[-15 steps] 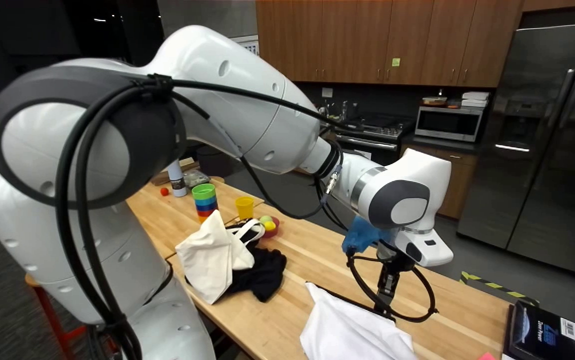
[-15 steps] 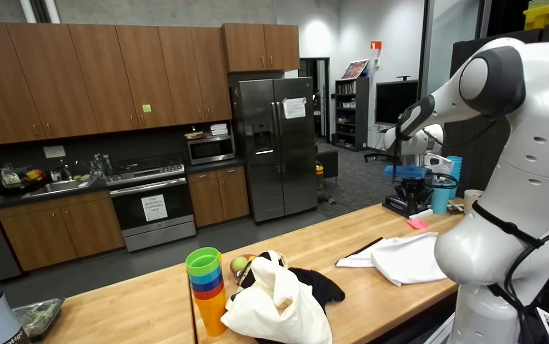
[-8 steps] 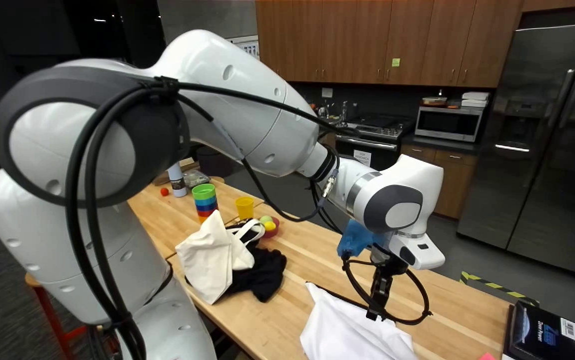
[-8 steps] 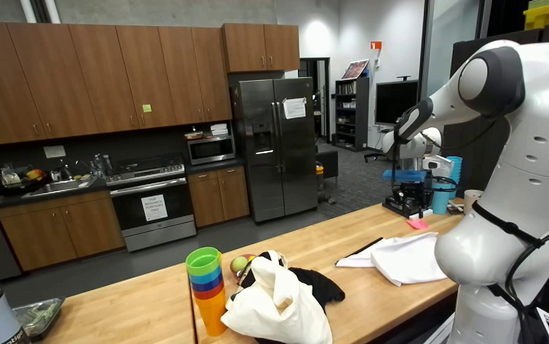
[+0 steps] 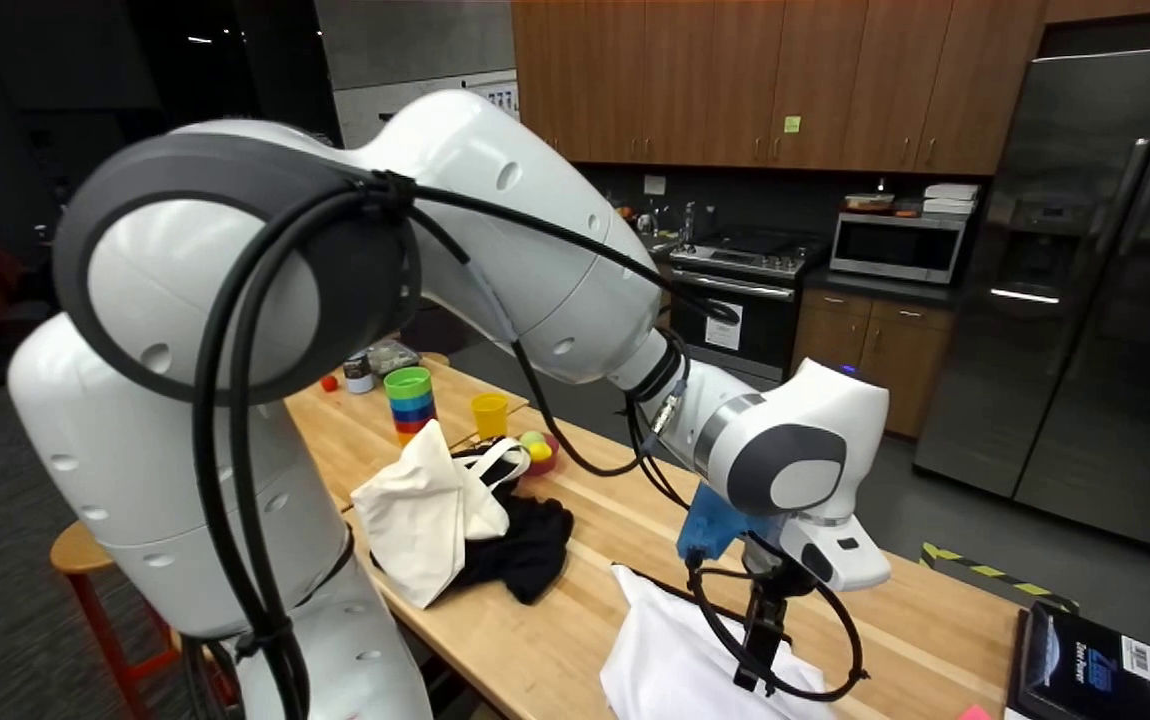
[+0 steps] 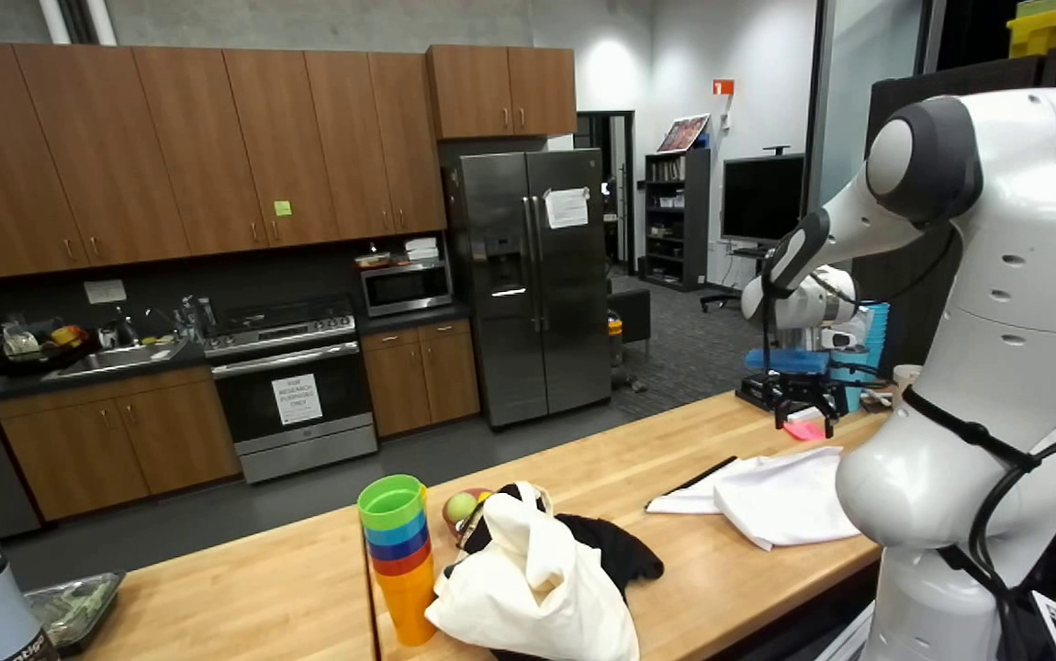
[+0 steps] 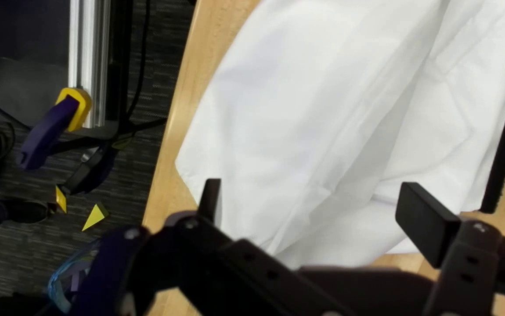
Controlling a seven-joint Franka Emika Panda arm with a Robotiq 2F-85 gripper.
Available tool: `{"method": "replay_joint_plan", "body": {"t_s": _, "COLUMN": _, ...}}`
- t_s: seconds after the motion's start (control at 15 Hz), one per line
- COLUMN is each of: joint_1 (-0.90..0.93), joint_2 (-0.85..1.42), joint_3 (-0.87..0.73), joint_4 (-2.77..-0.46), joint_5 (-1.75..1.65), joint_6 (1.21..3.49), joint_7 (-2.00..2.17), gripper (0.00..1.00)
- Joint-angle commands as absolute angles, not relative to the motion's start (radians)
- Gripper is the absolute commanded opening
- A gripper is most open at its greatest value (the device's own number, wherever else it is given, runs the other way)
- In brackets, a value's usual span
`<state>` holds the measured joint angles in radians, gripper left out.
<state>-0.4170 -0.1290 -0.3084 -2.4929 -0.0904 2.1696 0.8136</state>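
the hand has free room between its spread jaws, the white cloth below. a strip of desk gives passage between cloth and black fabric; beyond, the cream bag and stacked cups block the way.

The wrist view's top edge cuts off the white cloth.

arm: glossy white | joint ring: dark grey | cables: thick, black | wrist wrap: blue | claw: black
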Motion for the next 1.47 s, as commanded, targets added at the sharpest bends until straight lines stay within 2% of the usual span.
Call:
{"method": "replay_joint_plan", "body": {"t_s": 0.0, "joint_1": -0.429, "joint_2": -0.052, "joint_3": -0.347, "joint_4": -2.510, "joint_5": -0.084, "joint_6": 2.287, "joint_7": 0.776, "gripper": 1.00}}
{"method": "replay_joint_plan", "body": {"t_s": 0.27, "joint_1": -0.421, "joint_2": 0.029, "joint_3": -0.379, "joint_4": -2.508, "joint_5": -0.034, "joint_6": 2.374, "joint_7": 0.743, "gripper": 1.00}}
{"method": "replay_joint_plan", "body": {"t_s": 0.33, "joint_1": -0.419, "joint_2": 0.039, "joint_3": -0.383, "joint_4": -2.512, "joint_5": -0.015, "joint_6": 2.397, "joint_7": 0.724, "gripper": 0.93}}
{"method": "replay_joint_plan", "body": {"t_s": 0.4, "joint_1": -0.416, "joint_2": 0.050, "joint_3": -0.385, "joint_4": -2.510, "joint_5": 0.003, "joint_6": 2.415, "joint_7": 0.710, "gripper": 0.74}}
{"method": "replay_joint_plan", "body": {"t_s": 0.53, "joint_1": -0.414, "joint_2": 0.057, "joint_3": -0.387, "joint_4": -2.513, "joint_5": 0.042, "joint_6": 2.429, "joint_7": 0.665, "gripper": 0.61}}
{"method": "replay_joint_plan", "body": {"t_s": 0.8, "joint_1": -0.410, "joint_2": 0.054, "joint_3": -0.389, "joint_4": -2.515, "joint_5": 0.082, "joint_6": 2.426, "joint_7": 0.605, "gripper": 0.28}}
{"method": "replay_joint_plan", "body": {"t_s": 1.07, "joint_1": -0.408, "joint_2": 0.053, "joint_3": -0.390, "joint_4": -2.520, "joint_5": 0.076, "joint_6": 2.428, "joint_7": 0.575, "gripper": 0.01}}
{"method": "replay_joint_plan", "body": {"t_s": 1.4, "joint_1": -0.404, "joint_2": 0.055, "joint_3": -0.391, "joint_4": -2.535, "joint_5": 0.047, "joint_6": 2.446, "joint_7": 0.566, "gripper": 0.00}}
